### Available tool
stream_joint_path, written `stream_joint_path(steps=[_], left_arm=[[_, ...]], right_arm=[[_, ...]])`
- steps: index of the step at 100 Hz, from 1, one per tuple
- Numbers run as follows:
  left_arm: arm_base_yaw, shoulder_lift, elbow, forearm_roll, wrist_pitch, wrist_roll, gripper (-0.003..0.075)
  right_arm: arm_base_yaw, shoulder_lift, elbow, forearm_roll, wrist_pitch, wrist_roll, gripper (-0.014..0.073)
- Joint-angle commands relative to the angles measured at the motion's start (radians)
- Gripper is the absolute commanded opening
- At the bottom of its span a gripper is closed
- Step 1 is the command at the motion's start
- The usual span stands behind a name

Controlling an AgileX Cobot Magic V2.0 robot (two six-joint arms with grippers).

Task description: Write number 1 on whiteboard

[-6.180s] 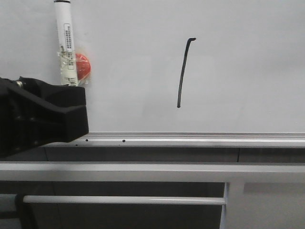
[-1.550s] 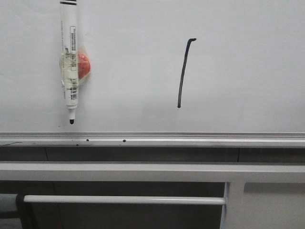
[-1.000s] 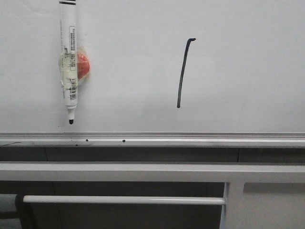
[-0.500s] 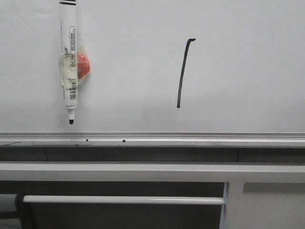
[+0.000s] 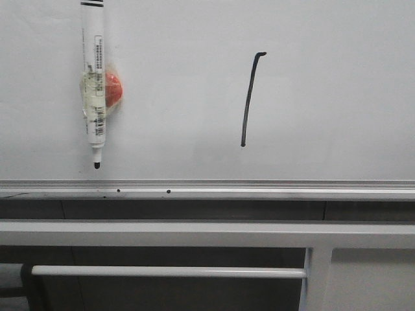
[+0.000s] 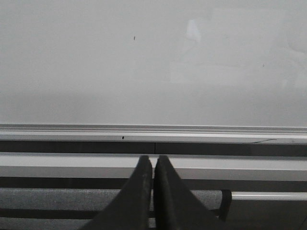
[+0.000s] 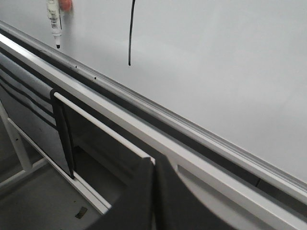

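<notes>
The whiteboard (image 5: pixel 337 91) fills the front view, with its silver bottom rail (image 5: pixel 259 189) below. The number 1 (image 5: pixel 248 100), a thin black slanted stroke with a small hook on top, stands on it right of centre; its lower part also shows in the right wrist view (image 7: pixel 130 33). A white marker (image 5: pixel 93 84) hangs tip down at the board's upper left, stuck on by a red magnet (image 5: pixel 113 89); it shows in the right wrist view too (image 7: pixel 53 19). My left gripper (image 6: pixel 154 160) is shut and empty, below the rail. My right gripper (image 7: pixel 153 163) is shut and empty, low and away from the board.
Grey horizontal bars (image 5: pixel 194 233) and a thinner white rod (image 5: pixel 168 271) run under the board. A white upright post (image 5: pixel 316 278) stands at the lower right. Small black dots (image 5: pixel 168 191) mark the rail.
Six seconds ago a black gripper covered the marker's lower end at the left; it has since left the front view. Over the last second and a half nothing has moved.
</notes>
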Motion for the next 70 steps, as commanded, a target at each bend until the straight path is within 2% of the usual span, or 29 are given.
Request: stream_joint_path(steps=[1, 70], left_arm=[[0.003, -0.022, 0.007, 0.001, -0.070, -0.010, -0.0020], [0.003, -0.022, 0.007, 0.000, -0.070, -0.010, -0.0020]], right_arm=[[-0.006, -0.009, -0.027, -0.007, -0.078, -0.004, -0.0063], [-0.006, -0.009, -0.016, 0.006, -0.089, -0.004, -0.0063]])
